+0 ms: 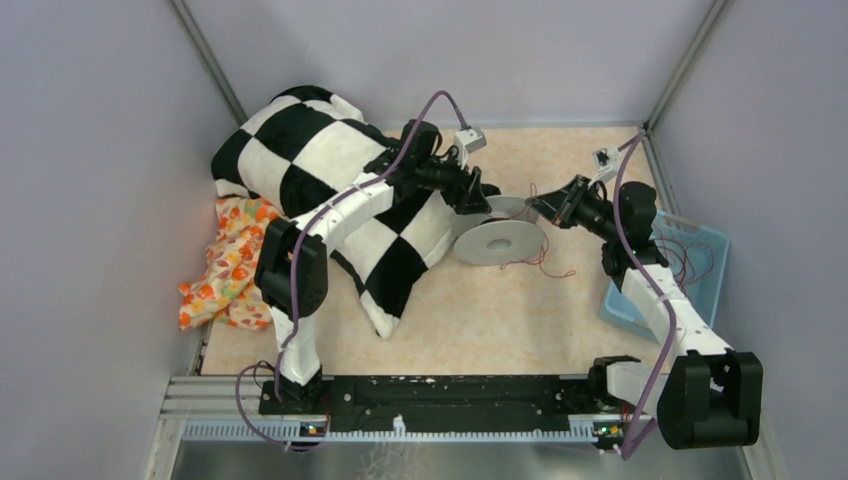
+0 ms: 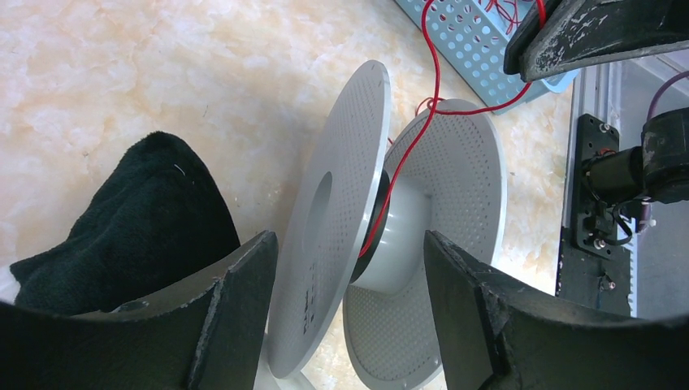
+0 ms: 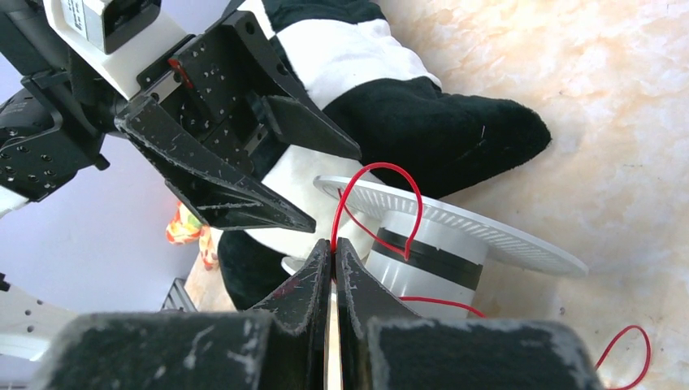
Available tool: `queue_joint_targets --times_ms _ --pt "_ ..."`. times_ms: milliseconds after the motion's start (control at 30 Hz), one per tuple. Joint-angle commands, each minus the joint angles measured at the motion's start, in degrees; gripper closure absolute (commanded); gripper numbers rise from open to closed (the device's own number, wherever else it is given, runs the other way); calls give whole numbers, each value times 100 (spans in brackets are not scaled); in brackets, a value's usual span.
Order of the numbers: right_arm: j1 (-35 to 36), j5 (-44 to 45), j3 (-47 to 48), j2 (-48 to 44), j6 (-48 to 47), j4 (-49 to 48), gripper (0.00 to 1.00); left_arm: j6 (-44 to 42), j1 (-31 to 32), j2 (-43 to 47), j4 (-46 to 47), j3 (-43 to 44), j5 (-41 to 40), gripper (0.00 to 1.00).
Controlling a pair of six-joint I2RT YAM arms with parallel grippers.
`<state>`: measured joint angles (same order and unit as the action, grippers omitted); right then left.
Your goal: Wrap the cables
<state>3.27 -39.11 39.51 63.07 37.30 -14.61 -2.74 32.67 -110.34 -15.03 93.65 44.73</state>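
Marbled beige tabletop [image 1: 450,320], centre of the top view: grey spool [image 1: 498,243]. Your left gripper [image 2: 349,237] stands spread, one finger on either side of the spool's upper flange; contact not discernible. Your right gripper [image 3: 333,244] is pressed together, pinching the red cable [image 3: 390,166], which loops onto the spool's hub. More strands lie in the blue basket [image 1: 716,243], right edge.

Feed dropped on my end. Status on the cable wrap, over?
Left hand open, at the spool. Right hand shut on the red cable, strand looping onto the spool hub. Checkered pillow right beside the spool.
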Motion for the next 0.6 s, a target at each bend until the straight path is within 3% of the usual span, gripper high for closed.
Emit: queue_joint_targets --times_ms 0,400,567 --pt "51 -115 111 0 126 -464 100 -56 19 414 208 96 2 27" --pt "51 -357 431 -376 -704 1014 100 102 12 740 415 93 -269 22" --pt "60 -499 450 -405 -619 841 100 3 12 699 294 110 -364 23"
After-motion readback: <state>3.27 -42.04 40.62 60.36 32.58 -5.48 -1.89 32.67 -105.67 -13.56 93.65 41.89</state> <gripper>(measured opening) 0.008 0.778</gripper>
